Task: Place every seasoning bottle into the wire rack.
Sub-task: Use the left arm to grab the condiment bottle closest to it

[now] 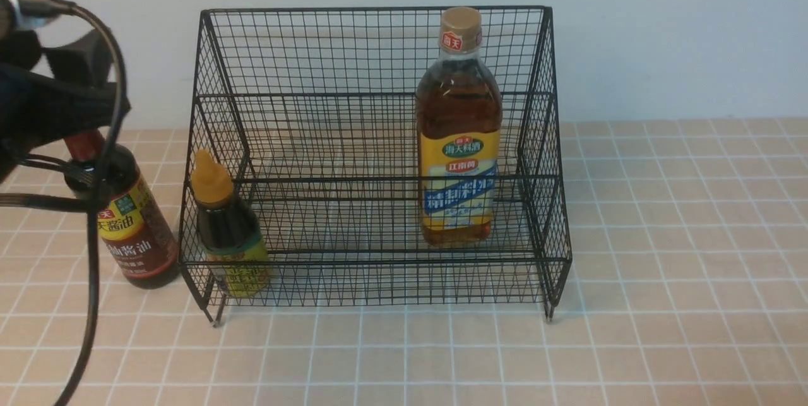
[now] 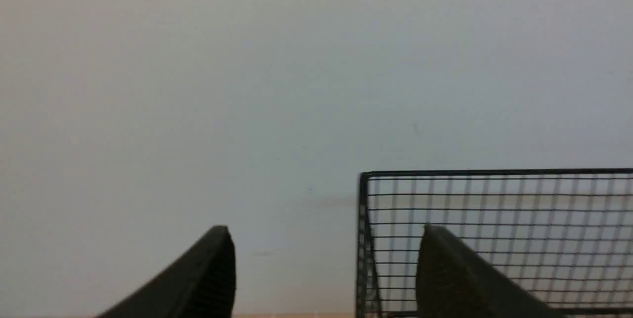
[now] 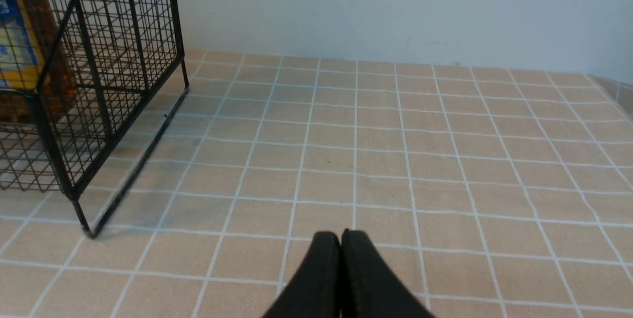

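In the wire rack, amber bottle

"海天" on the red neck band of the tall amber bottle, "海天料酒" and "精制料酒" on its yellow-blue label, "酱油" on the dark long-necked bottle, small bottle label unreadable

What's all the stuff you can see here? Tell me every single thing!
wire rack: one, black, on the table in front of the wall
tall bottle: one, amber with tan cap, in the rack's lower tier, right part
small bottle: one, dark with yellow cap, in the rack's lower tier, left corner
dark bottle: one, red-brown label, on the table outside the rack, at its left; top hidden by the arm
table: one, tan tiles
wall: one, pale grey, behind
left gripper: one, black, open, empty, raised left of the rack
right gripper: one, black, shut, empty, right of the rack
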